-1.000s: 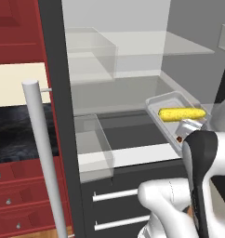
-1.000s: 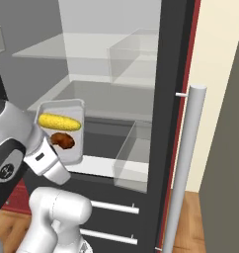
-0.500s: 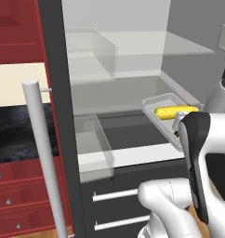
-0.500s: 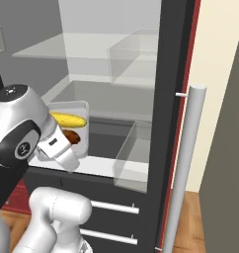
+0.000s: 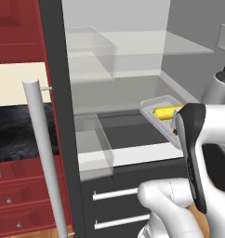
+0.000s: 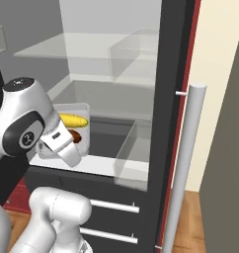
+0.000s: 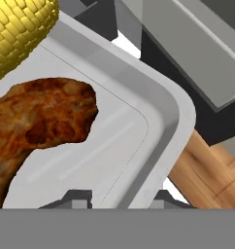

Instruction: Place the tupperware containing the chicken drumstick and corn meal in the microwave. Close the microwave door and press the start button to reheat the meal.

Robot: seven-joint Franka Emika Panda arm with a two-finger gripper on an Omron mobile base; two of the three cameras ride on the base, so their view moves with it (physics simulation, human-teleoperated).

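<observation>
My gripper (image 7: 119, 197) is shut on the near rim of the tupperware (image 7: 158, 112), a shallow grey-white tray. It holds the yellow corn (image 7: 17, 29) and the brown chicken drumstick (image 7: 41, 121). In the left base view the tupperware (image 5: 156, 104) hangs at the right side of an open fridge, just above the lower shelf, with the corn (image 5: 166, 112) inside and my arm covering its near end. The right base view shows the tupperware (image 6: 77, 106), the corn (image 6: 73, 120) and the drumstick (image 6: 74, 136) behind my wrist. The microwave is out of view.
The open fridge has glass shelves and a clear bin (image 5: 93, 144) (image 6: 136, 153) on its lower shelf. Two drawers (image 5: 119, 193) sit below it. A tall grey bar handle (image 5: 44, 158) (image 6: 185, 163) stands at the fridge's edge. Red cabinets (image 5: 16, 28) are at the left.
My arm's upper links have swung across in front of the fridge. The tupperware stays in the grip and has shifted a little toward the fridge's middle.
</observation>
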